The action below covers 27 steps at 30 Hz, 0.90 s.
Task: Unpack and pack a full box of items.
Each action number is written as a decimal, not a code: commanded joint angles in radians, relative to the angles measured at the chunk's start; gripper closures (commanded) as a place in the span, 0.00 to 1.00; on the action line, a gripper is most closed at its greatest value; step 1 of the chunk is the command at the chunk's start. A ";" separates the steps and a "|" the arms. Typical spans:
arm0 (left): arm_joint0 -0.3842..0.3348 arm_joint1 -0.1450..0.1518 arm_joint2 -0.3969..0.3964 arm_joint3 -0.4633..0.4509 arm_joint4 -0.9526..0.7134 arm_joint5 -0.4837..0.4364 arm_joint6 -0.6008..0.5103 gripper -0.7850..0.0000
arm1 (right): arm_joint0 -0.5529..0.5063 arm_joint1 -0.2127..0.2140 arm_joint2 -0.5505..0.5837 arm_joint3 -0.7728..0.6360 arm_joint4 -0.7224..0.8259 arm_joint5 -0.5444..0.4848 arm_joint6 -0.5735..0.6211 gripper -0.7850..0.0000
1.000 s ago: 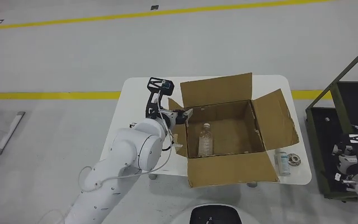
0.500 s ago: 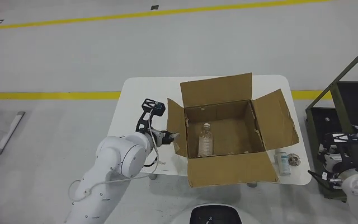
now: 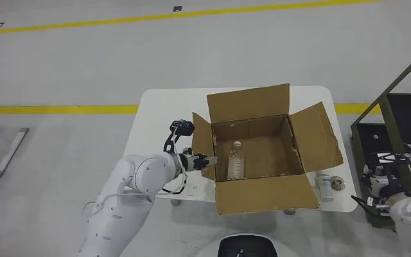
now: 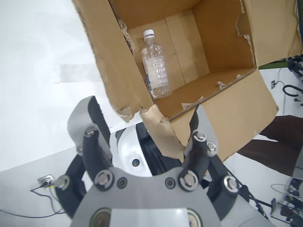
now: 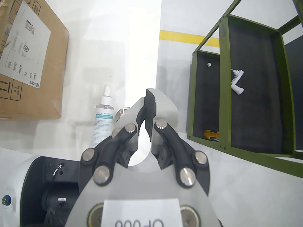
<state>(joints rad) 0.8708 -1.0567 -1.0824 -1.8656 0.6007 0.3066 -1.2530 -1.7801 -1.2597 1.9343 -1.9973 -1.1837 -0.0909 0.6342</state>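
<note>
You had the left gripper point(image 4: 144, 109) spread wide at the box's point(image 3: 249, 103) left flap, just left of centre in the top view. The flap's torn corner sat between its open fingers point(image 4: 91, 109); I could not tell whether either finger touched the cardboard. The box stood open on the white table point(image 3: 164, 109) with all four flaps folded out. One clear bottle point(image 3: 236, 160) with a white cap lay on its side on the box floor, close to the left wall, cap toward the top of the frame. Your right gripper point(image 5: 147, 105) held nothing, its fingers pressed together, beyond the table's lower right corner. Near it on the table, right of the box, a small spray bottle point(image 3: 325, 186) sat just beside a round metal part point(image 3: 338, 184). A green rack point(image 5: 236, 95) stood at the right edge.
</note>
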 commanded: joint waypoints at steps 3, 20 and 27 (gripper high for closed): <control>-0.002 0.001 -0.006 0.027 -0.008 0.001 -0.004 1.00 | -0.003 0.001 0.001 0.000 0.004 0.002 -0.002 1.00; -0.029 0.007 -0.024 0.051 0.043 0.009 -0.030 1.00 | -0.013 0.004 0.003 -0.009 0.020 0.003 -0.002 1.00; -0.042 0.007 -0.028 0.048 0.033 0.008 -0.039 0.00 | -0.017 0.005 -0.004 -0.004 0.094 -0.024 0.038 1.00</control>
<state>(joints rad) 0.8316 -1.0498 -1.1109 -1.8170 0.6367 0.3133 -1.2896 -1.7965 -1.2547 1.9305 -2.0026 -1.1116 -0.1086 0.6583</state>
